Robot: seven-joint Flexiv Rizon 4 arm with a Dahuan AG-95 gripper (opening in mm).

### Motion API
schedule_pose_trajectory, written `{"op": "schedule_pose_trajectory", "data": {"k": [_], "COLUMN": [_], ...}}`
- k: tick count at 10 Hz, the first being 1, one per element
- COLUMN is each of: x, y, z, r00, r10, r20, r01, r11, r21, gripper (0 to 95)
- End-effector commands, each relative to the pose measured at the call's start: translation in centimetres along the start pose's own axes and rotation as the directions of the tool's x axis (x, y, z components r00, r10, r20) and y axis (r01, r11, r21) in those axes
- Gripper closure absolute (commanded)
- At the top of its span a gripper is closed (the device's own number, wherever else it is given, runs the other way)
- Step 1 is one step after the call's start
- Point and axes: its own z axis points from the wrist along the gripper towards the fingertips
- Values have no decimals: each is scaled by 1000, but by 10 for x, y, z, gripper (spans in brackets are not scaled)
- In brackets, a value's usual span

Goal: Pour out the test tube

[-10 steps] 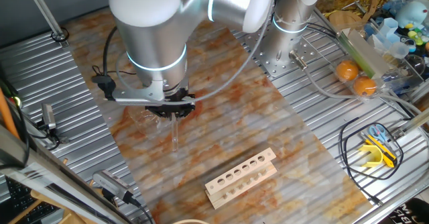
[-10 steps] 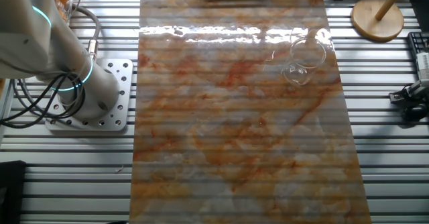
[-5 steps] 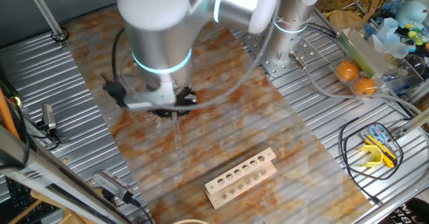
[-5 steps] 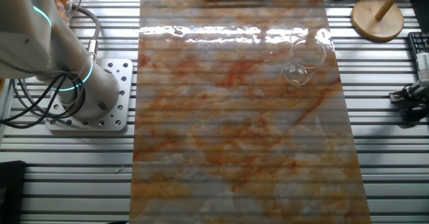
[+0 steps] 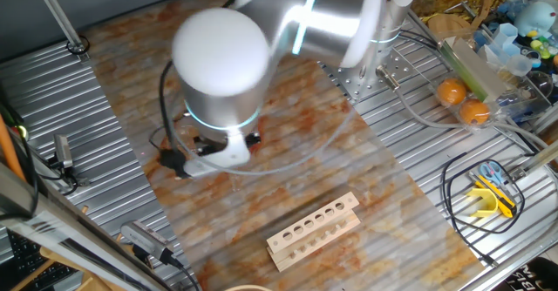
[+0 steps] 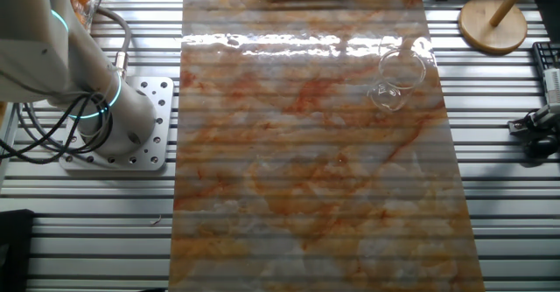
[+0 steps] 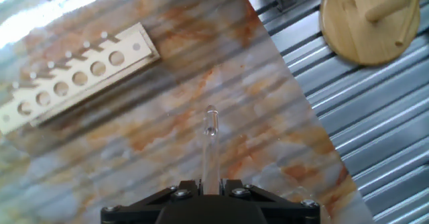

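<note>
In the hand view the test tube, slim clear glass, sticks out from my gripper, whose jaws are shut on its upper end. The tube hangs above the marbled mat. The pale wooden rack lies to the upper left of the tube; it also shows in both fixed views. The wide clear beaker stands on the mat in the second fixed view. In the first fixed view the blurred arm wrist hides the gripper, the tube and the beaker.
A round wooden stand sits on the ribbed metal table right of the mat, also in the other fixed view. The arm base is left of the mat. Two oranges and a yellow tool lie far right.
The arm has turned its wrist; the tube, seen hanging below the hand before, is now hidden under the wrist. Beaker and rack have not moved.
</note>
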Motion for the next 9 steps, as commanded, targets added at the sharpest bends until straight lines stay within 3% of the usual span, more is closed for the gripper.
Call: {"op": "schedule_pose_trajectory", "data": {"k": [1,9], "x": [-5,-48], "y": [6,34], "z": [-1,-12], "r00": [1000,1000], "r10": [5,-17], "r20": [-4,-26], "r01": [-5,17], "r11": [1000,1000], "r21": [1,-7], "gripper": [950,950]}}
